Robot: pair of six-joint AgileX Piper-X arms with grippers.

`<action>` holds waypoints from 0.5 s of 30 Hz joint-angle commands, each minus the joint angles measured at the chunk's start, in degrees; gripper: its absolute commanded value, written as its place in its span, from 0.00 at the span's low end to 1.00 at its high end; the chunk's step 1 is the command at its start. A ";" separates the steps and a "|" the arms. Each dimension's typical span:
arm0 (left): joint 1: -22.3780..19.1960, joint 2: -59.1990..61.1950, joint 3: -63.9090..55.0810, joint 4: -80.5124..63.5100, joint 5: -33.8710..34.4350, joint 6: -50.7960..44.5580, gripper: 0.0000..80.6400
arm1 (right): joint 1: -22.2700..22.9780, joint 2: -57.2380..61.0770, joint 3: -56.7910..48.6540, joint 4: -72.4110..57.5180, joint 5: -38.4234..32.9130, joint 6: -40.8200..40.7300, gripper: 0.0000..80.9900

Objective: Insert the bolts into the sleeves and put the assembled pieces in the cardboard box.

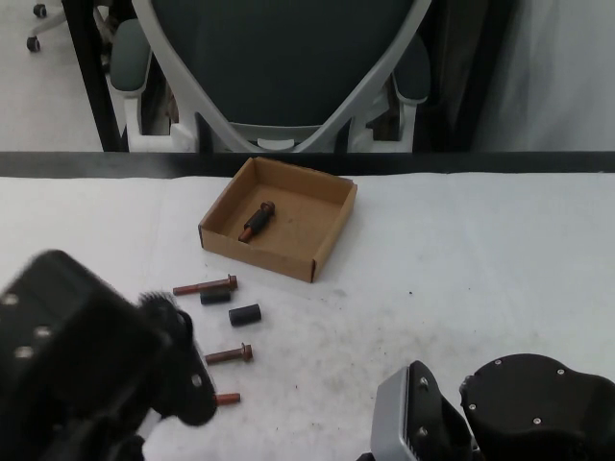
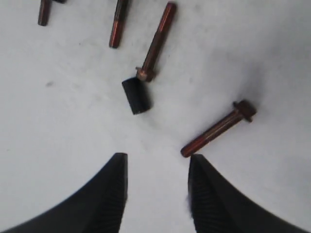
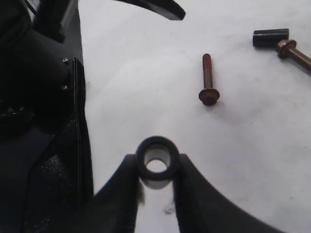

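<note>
Bolt (image 2: pixel 218 128) for the next join lies on the tabletop (image 2: pixel 73 121) just ahead of the left tool (image 2: pixel 156 162), the nearer arm's, jaws open, shaft tip toward them and long axis slanting away (head farthest), while the right tool (image 3: pixel 156 164) grips a sleeve (image 3: pixel 156 144).

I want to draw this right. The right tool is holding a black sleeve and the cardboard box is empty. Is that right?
Not quite. The cardboard box is not empty: the high view shows one assembled piece lying inside it. The rest is right: the right tool is holding a black sleeve.
</note>
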 commanded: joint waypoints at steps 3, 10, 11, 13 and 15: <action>0.04 6.64 -0.63 0.56 -10.59 12.37 0.47 | -0.02 -0.43 -0.27 -0.40 -1.31 -0.02 0.00; -0.12 11.03 -0.63 0.56 -5.43 14.66 0.38 | -0.02 -0.43 -0.27 -0.40 -1.31 -0.02 0.00; -0.12 11.12 -0.63 0.56 -4.23 14.68 0.36 | -0.02 -0.43 -0.27 -0.40 -1.31 -0.02 0.00; -0.12 11.10 -0.63 0.43 -3.34 15.08 0.35 | -0.02 -0.43 -0.27 -0.40 -1.31 -0.02 0.00; -0.12 11.10 -0.63 -0.94 -3.78 17.24 0.35 | -0.03 -0.43 -0.27 -0.40 -2.06 -0.02 0.00</action>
